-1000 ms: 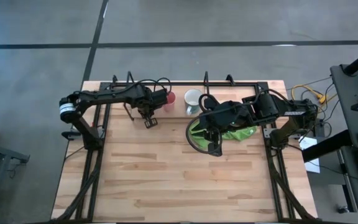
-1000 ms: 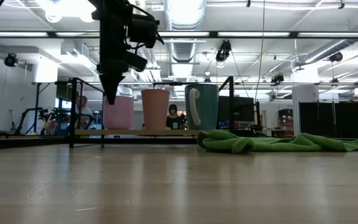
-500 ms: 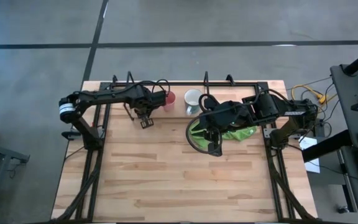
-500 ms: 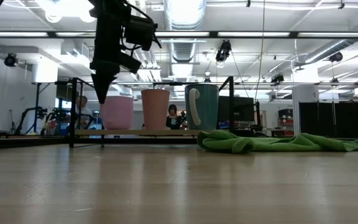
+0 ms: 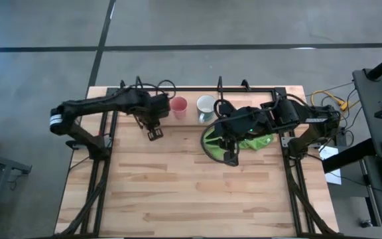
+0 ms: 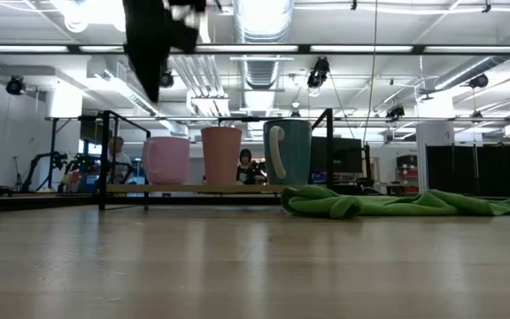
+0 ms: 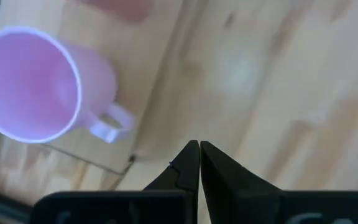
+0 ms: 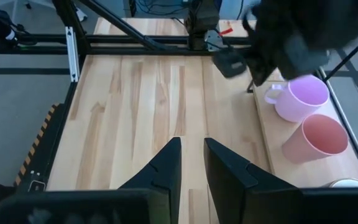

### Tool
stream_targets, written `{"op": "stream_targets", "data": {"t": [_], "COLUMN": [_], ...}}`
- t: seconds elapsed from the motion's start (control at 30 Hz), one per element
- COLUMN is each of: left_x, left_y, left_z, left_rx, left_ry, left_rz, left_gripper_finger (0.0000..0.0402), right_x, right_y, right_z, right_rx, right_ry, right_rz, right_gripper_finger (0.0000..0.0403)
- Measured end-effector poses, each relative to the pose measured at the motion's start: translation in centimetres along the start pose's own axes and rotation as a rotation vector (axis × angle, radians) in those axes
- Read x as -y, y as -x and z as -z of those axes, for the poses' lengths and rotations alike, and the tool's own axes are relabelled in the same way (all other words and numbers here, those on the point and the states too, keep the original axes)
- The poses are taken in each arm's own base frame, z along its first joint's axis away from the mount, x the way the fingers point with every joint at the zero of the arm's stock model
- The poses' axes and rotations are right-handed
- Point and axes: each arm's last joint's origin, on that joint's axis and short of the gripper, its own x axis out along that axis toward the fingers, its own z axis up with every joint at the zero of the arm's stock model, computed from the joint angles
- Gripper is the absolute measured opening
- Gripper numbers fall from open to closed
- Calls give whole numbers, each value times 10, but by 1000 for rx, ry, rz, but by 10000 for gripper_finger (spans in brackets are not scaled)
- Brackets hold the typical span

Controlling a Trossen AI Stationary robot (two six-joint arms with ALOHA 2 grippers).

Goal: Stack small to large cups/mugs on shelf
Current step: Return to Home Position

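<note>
My L jaws: clenched, empty, raised nr lilac handled mug (image 7: 30, 84) on light-wood shelf (image 6: 193, 189).
My R jaws: slightly parted, empty, by green cloth (image 5: 254, 141).

The left arm reaches from the desk's (image 5: 178, 192) left edge along its far edge, left gripper (image 5: 154, 133) raised, fingers pressed together. The right arm folds in from the right edge, right gripper (image 5: 229, 158) slightly parted.

— What lies around the wooden surface (image 5: 191, 192)?
— Grey concrete floor (image 5: 244, 23), with a dark seam (image 5: 178, 48) crossing the upper frame.
— And the level view?
— Open ceiling, a silver duct (image 6: 264, 27) at top centre, bright lamps (image 6: 96, 11) upper left, and a person (image 6: 247, 165) far off at mid-frame.
</note>
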Motion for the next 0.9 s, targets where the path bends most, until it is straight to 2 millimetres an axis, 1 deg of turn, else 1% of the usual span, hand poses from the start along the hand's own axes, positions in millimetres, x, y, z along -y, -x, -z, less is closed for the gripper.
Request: {"op": "stream_targets", "data": {"t": [0.13,0.23,0.33,0.43,0.53,0.67,0.73,0.8,0.83,0.9], "left_x": [10,13,11,5,0,-4,-5,-7,-7,-8], "left_y": [48,81,109,132,149,163,167,170,172,174], "left_z": [16,34,50,65,79,92,98,104,107,110], "left_rx": [159,284,430,571,698,790,815,832,840,853], "left_ry": [34,25,57,70,81,34,-17,-27,-28,-47], "left_rz": [65,113,170,208,241,288,314,324,326,321], "left_gripper_finger": [0,0,0,0,0,0,0,0,0,0], "right_x": [2,4,4,5,8,9,12,15,17,19], "right_y": [13,16,17,26,43,74,92,104,109,112], "right_z": [1,1,3,3,1,0,6,13,17,25], "right_rx": [19,27,4,27,86,189,207,212,217,215], "right_ry": [-4,22,4,8,31,46,51,40,29,11], "right_rz": [-2,0,2,-1,-14,-138,-149,-147,-136,-98], "right_gripper_finger": [63,63,63,63,63,63,63,63,63,63]}}
